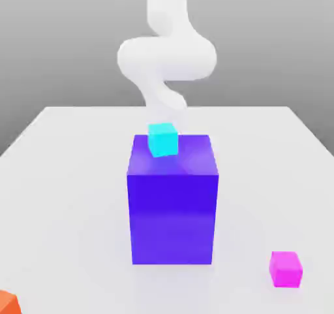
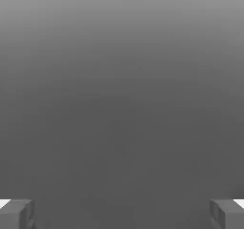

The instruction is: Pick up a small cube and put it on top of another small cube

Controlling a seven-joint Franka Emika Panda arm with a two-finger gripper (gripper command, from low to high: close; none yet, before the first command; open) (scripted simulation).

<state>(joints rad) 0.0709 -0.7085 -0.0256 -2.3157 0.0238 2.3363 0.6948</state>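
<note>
Currently, the small orange block point(image 1: 8, 303) lies at the exterior view's near left corner, partly cut off by the edge, and the small glossy magenta-pink cube point(image 1: 286, 270) rests at the near right on the white worktop point(image 1: 72, 195). Centrally, the large blue-violet block point(image 1: 172, 219) carries the small cyan cube point(image 1: 163, 140) on its top face. Beyond stands the white robot arm point(image 1: 166, 58); its jaws point(image 2: 122, 214) are apart.

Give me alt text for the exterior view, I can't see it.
Big blue-violet block on a pale table, a small cyan cube overlapping its top. A magenta cube sits at the exterior view's right; a white robot arm rises behind.
</note>
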